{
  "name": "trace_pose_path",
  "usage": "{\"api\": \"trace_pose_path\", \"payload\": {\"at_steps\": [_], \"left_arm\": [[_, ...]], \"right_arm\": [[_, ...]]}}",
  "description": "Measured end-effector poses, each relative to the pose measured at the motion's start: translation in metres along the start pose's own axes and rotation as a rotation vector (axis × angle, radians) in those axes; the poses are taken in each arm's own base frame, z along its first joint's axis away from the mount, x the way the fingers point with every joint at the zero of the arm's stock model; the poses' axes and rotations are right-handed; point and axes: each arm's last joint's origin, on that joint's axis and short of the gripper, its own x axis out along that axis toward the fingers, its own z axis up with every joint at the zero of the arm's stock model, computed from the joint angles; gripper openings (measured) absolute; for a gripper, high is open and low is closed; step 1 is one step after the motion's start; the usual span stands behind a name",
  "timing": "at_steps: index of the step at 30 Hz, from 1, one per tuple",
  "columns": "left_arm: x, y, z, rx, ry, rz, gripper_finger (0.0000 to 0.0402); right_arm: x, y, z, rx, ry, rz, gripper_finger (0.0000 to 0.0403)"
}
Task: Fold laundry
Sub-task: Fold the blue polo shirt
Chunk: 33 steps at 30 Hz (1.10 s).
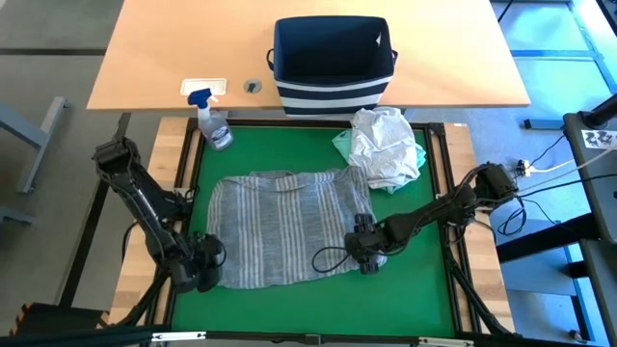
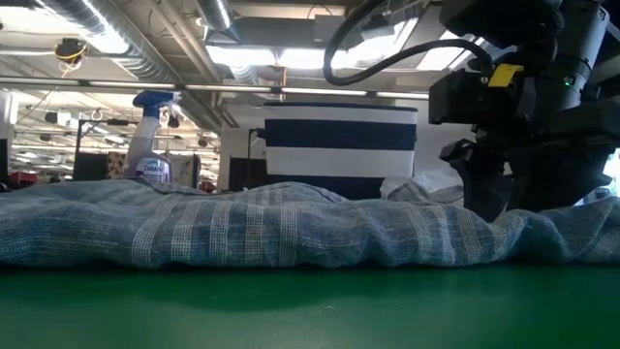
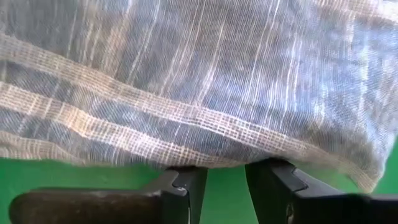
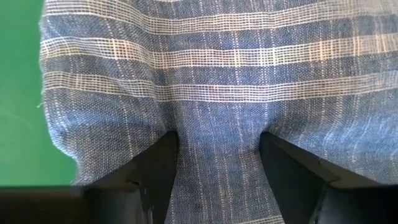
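Note:
The grey-blue striped shirt (image 1: 281, 227) lies spread flat on the green mat. My left gripper (image 1: 205, 262) is low at the shirt's near-left corner, open, its fingertips right at the hem (image 3: 205, 158). My right gripper (image 1: 367, 253) is down at the shirt's near-right corner, open, with striped cloth (image 4: 214, 155) filling the gap between its fingers. The low view shows this gripper (image 2: 484, 199) standing on the shirt (image 2: 242, 233). The white t-shirt (image 1: 384, 140) sits crumpled on the mat's far-right part, with the mint-teal garment (image 1: 343, 145) showing under its edge. My left gripper has its fingertips (image 3: 186, 177) against the shirt's near-left hem, coming in low along the mat; I cannot tell whether they touch the cloth. My right gripper comes slanting down from the table's right, its open fingers (image 4: 158, 165) set on the shirt near its near-right corner (image 4: 68, 143). Cloth lies between them, flat on the mat.
A navy-and-white striped basket (image 1: 333, 63) stands on the wooden table beyond the mat. A spray bottle (image 1: 214, 120) stands at the mat's far-left corner. Bare green mat (image 1: 318, 304) lies between the shirt and the near edge.

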Motion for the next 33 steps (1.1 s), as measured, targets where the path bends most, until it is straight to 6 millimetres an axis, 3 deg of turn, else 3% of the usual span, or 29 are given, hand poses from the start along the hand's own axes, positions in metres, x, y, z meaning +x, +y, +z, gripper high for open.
{"api": "trace_pose_path", "payload": {"at_steps": [4, 13, 22, 33], "left_arm": [[-0.006, -0.004, 0.004, 0.037, -0.039, -0.078, 0.0092], [-0.046, -0.022, 0.021, 0.142, -0.176, -0.353, 0.0080], [-0.043, -0.021, 0.032, 0.196, -0.286, -0.299, 0.0097], [-0.036, -0.013, 0.036, 0.286, -0.043, -0.272, 0.0159]], "right_arm": [[0.000, 0.000, 0.000, 0.009, -0.001, 0.000, 0.0232], [0.000, 0.000, 0.000, 0.008, -0.003, 0.005, 0.0232], [0.000, 0.001, 0.000, 0.007, 0.001, 0.027, 0.0232], [0.000, 0.000, 0.001, 0.007, 0.003, 0.034, 0.0232]]}}
